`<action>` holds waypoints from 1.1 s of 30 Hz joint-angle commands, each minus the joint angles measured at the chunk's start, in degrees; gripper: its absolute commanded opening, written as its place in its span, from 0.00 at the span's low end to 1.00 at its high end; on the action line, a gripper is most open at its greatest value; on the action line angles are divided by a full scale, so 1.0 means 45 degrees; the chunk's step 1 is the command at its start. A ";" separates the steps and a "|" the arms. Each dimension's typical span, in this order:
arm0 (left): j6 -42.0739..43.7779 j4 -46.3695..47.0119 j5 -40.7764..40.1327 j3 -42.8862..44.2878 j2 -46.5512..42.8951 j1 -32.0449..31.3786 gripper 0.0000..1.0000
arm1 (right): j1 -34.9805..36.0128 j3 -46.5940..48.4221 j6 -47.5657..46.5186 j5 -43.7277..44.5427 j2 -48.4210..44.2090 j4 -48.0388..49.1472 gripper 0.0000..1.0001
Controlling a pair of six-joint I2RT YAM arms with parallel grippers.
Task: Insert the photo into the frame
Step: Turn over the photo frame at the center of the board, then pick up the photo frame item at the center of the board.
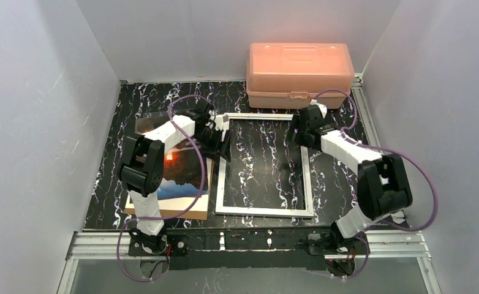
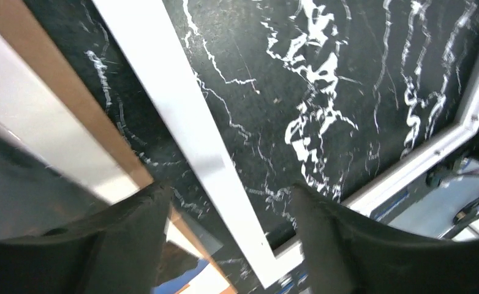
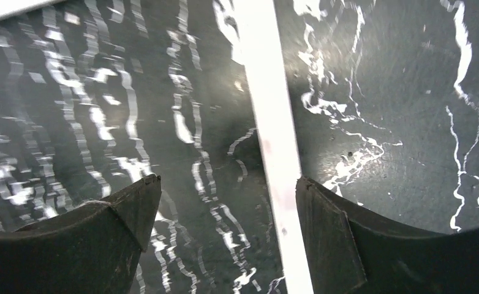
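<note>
The white frame (image 1: 264, 211) lies flat mid-table, the black marbled table showing through its pane. The photo (image 1: 177, 176), dark clouds with an orange glow, rests left of it on a brown board (image 1: 163, 212), partly hidden by my left arm. My left gripper (image 1: 222, 138) hovers open over the frame's left edge near the far corner. In the left wrist view that white edge (image 2: 188, 122) runs between the gripper's (image 2: 231, 208) spread fingers (image 2: 133, 233), and a corner of the photo (image 2: 185, 272) shows. My right gripper (image 1: 298, 131) stands open over the frame's right edge (image 3: 267, 110), near the far corner.
A pink plastic box (image 1: 299, 72) stands at the back, just beyond the frame's far edge. Grey walls close the left, back and right sides. An aluminium rail (image 1: 249, 242) with the arm bases runs along the near edge.
</note>
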 commanded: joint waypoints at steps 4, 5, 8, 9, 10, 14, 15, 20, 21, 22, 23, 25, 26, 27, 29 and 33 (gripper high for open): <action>0.2320 -0.5100 0.2546 0.3482 -0.1933 0.3196 0.98 | 0.2635 0.2540 0.0045 0.1339 -0.1388 -0.0559 0.90; 0.2648 -0.5664 0.2678 0.4118 -0.2023 0.3816 0.98 | 0.3269 0.2957 0.0081 0.1402 -0.1157 -0.0514 0.90; 0.3742 -0.7046 0.2415 0.5608 -0.2081 0.5814 0.98 | 0.5484 0.4752 0.0076 0.1480 0.0245 -0.0345 0.90; 0.4205 -0.7397 0.2151 0.5970 -0.2036 0.6409 0.98 | 0.6145 0.5399 0.0036 0.1373 0.0846 -0.0251 0.89; 0.4617 -0.7658 0.1728 0.6258 -0.1932 0.6982 0.98 | 0.6640 0.6019 0.0009 0.1120 0.1537 -0.0149 0.89; 0.5823 -0.8204 0.0223 0.6471 -0.1543 0.8769 0.98 | 0.8210 0.8620 -0.0161 0.0071 0.4488 -0.0053 0.89; 0.5982 -0.8130 -0.0039 0.6288 -0.1476 0.9193 0.98 | 0.8397 0.9230 -0.0159 -0.0217 0.5105 -0.0104 0.89; 0.6636 -0.7364 -0.0993 0.4930 -0.1139 1.0677 0.98 | 0.8564 1.1230 0.0230 -0.1509 0.7447 -0.0220 0.88; 0.6765 -0.6958 -0.1509 0.4533 -0.1159 1.0787 0.97 | 0.8569 1.1446 0.0282 -0.1694 0.7762 -0.0186 0.88; 0.6969 -0.6553 -0.1828 0.4115 -0.1203 1.0861 0.96 | 0.8559 1.1568 0.0296 -0.1809 0.7999 -0.0216 0.88; 0.7143 -0.6124 -0.2088 0.3631 -0.1302 1.0900 0.96 | 0.8546 1.1651 0.0288 -0.1822 0.8207 -0.0313 0.88; 0.7422 -0.5076 -0.2743 0.2722 -0.1463 1.0939 0.95 | 0.8496 1.1536 0.0332 -0.1750 0.8414 -0.0417 0.88; 0.7463 -0.4547 -0.3083 0.2409 -0.1449 1.0939 0.95 | 0.8421 1.1298 0.0427 -0.1772 0.8415 -0.0365 0.88; 0.7471 -0.4277 -0.3394 0.2238 -0.1359 1.0932 0.94 | 0.8350 1.1000 0.0522 -0.1785 0.8367 -0.0231 0.88; 0.7428 -0.3908 -0.4027 0.2121 -0.0934 1.0939 0.91 | 0.8183 1.0401 0.0673 -0.1764 0.8153 -0.0009 0.88; 0.7227 -0.3202 -0.5071 0.1986 -0.0163 1.1000 0.79 | 0.7851 0.9244 0.0833 -0.1644 0.7563 0.0238 0.88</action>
